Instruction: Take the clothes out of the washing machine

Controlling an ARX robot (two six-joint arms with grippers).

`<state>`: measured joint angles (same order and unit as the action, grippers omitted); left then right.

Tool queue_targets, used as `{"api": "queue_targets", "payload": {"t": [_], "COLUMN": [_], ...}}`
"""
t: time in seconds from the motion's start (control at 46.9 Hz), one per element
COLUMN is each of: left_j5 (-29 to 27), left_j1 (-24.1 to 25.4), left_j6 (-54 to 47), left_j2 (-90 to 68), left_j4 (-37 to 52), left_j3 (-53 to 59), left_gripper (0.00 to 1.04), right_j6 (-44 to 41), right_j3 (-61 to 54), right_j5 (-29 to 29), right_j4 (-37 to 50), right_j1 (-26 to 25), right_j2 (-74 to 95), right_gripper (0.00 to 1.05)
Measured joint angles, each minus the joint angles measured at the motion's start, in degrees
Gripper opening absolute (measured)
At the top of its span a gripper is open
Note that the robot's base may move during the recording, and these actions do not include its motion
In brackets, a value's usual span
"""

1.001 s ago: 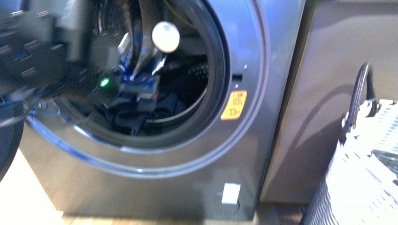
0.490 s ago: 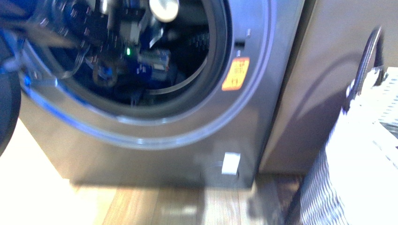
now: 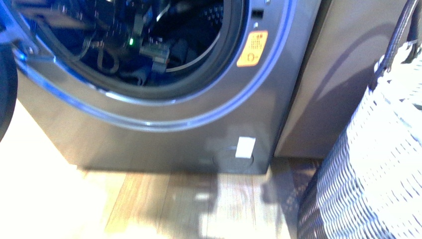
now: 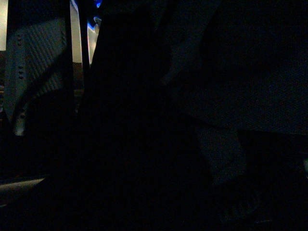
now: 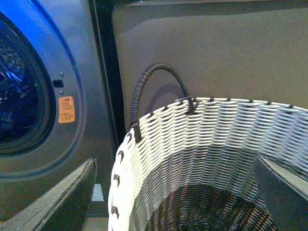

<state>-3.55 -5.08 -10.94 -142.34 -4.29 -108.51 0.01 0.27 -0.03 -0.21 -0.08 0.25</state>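
Note:
The grey washing machine (image 3: 164, 129) fills the front view, its round dark-rimmed mouth at the top left. My left arm (image 3: 132, 42), with a green light on it, reaches into the drum. Dark navy clothes (image 3: 137, 74) lie low in the drum around it, blurred. The left gripper is lost among the dark shapes and I cannot tell how its jaws stand. The left wrist view is dark. My right gripper (image 5: 173, 202) is open and empty, its fingers (image 5: 57, 202) spread over the mouth of the woven basket (image 5: 202, 139). The machine (image 5: 72, 72) also shows in the right wrist view.
The white-and-brown woven basket (image 3: 368, 164), with a dark loop handle (image 5: 156, 79), stands to the right of the machine. A grey panel (image 3: 338, 74) stands behind it. An orange sticker (image 3: 252, 48) and a white label (image 3: 245, 147) mark the machine's front. Wooden floor (image 3: 164, 209) lies below.
The front view has dropped, so the machine's mouth sits higher in frame and more floor shows. The left arm is further down and deeper in the drum. The basket looms larger at right.

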Motion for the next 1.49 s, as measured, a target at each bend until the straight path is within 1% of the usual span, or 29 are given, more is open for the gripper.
{"api": "queue_targets", "payload": {"t": [0.17, 0.256, 0.32, 0.447, 0.575, 0.66, 0.682, 0.703, 0.831, 0.852, 0.895, 0.98, 1.044, 1.172, 1.299, 1.491], "left_j5": [0.7, 0.2, -1.7, -5.7, -7.0, -7.0, -7.0, -7.0, -6.2, -6.1, -5.2, -3.7, -2.7, -0.3, 3.0, 6.7], "left_j1": [0.2, 0.0, -0.3, -0.7, -1.0, -1.3, -1.3, -1.4, -1.3, -1.3, -1.0, -0.5, -0.4, -0.7, -1.9, -2.9], "left_j6": [0.4, -0.8, -2.1, -5.5, -8.1, -9.6, -9.8, -10.0, -11.0, -11.0, -11.1, -11.1, -10.8, -9.4, -7.5, -5.5], "left_j2": [-0.4, -0.4, -0.3, 0.7, 1.2, 1.8, 2.1, 2.2, 3.8, 4.0, 5.0, 8.5, 11.4, 20.1, 30.8, 41.7], "left_j4": [-4.0, -6.6, -6.8, -4.4, -0.8, 1.5, 2.4, 2.8, 7.0, 7.4, 9.0, 11.8, 13.9, 17.7, 19.5, 18.1], "left_j3": [-1.6, -2.1, -1.7, 0.9, 3.1, 4.9, 5.7, 6.0, 10.0, 10.5, 12.5, 18.5, 22.6, 32.3, 40.3, 45.1], "left_gripper": [0.98, 0.98, 0.98, 0.98, 0.82, 0.68, 0.63, 0.61, 0.42, 0.40, 0.33, 0.15, 0.08, 0.07, 0.07, 0.07], "right_j6": [0.0, 0.0, 0.0, 0.0, 0.0, 0.0, 0.0, 0.0, 0.0, 0.0, 0.0, 0.0, 0.0, 0.0, 0.0, 0.0], "right_j3": [0.0, 0.0, 0.0, 0.0, 0.0, 0.0, 0.0, 0.0, 0.0, 0.0, 0.0, 0.0, 0.0, 0.0, 0.0, 0.0], "right_j5": [0.0, 0.0, 0.0, 0.0, 0.0, 0.0, 0.0, 0.0, 0.0, 0.0, 0.0, 0.0, 0.0, 0.0, 0.0, 0.0], "right_j4": [0.0, 0.0, 0.0, 0.0, 0.0, 0.0, 0.0, 0.0, 0.0, 0.0, 0.0, 0.0, 0.0, 0.0, 0.0, 0.0], "right_j1": [0.0, 0.0, 0.0, 0.0, 0.0, 0.0, 0.0, 0.0, 0.0, 0.0, 0.0, 0.0, 0.0, 0.0, 0.0, 0.0], "right_j2": [0.0, 0.0, 0.0, 0.0, 0.0, 0.0, 0.0, 0.0, 0.0, 0.0, 0.0, 0.0, 0.0, 0.0, 0.0, 0.0], "right_gripper": [0.97, 0.97, 0.97, 0.97, 0.97, 0.97, 0.97, 0.97, 0.97, 0.97, 0.97, 0.97, 0.97, 0.97, 0.97, 0.97]}}
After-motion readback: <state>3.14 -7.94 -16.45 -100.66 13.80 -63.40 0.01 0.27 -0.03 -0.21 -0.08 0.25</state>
